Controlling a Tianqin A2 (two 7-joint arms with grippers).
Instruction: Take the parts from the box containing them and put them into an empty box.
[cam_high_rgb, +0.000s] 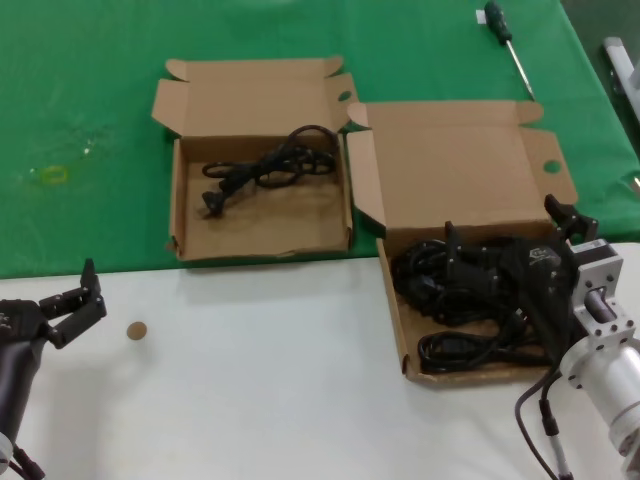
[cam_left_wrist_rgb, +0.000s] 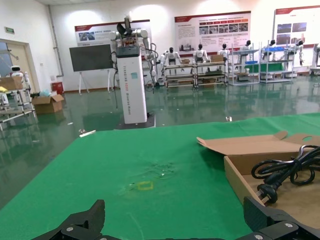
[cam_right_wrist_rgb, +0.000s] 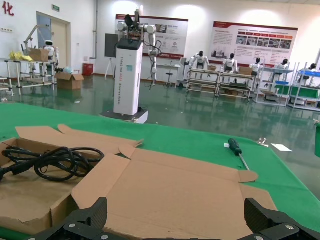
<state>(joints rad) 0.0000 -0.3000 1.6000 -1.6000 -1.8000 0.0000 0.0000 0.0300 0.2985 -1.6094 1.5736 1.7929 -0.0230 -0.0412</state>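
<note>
Head view shows a table white along the near strip and covered farther back by a green cloth; the larger box with the tall lid straddles the line where the two meet, and serves as the landmark. Inside it lies a heap of black cables, and the right gripper hovers above them, its fingers spread and nothing between them. Just left of that box, touching at the lid ears, sits the smaller box on the cloth, with one looped cable in its back half. Beyond the larger box, its tip almost touching the lid, a green-handled screwdriver lies on the cloth. Far to the left of the larger box, over the white strip, the left gripper hovers with fingers apart and nothing between them; a small brown disc lies just beside it.

Wrist views add what the head camera lacks: a large hall with a glossy green floor, wall posters, shelving, and a white cabinet topped by robot arms. Left wrist view shows the smaller box's wall; open cloth stretches beside it.
</note>
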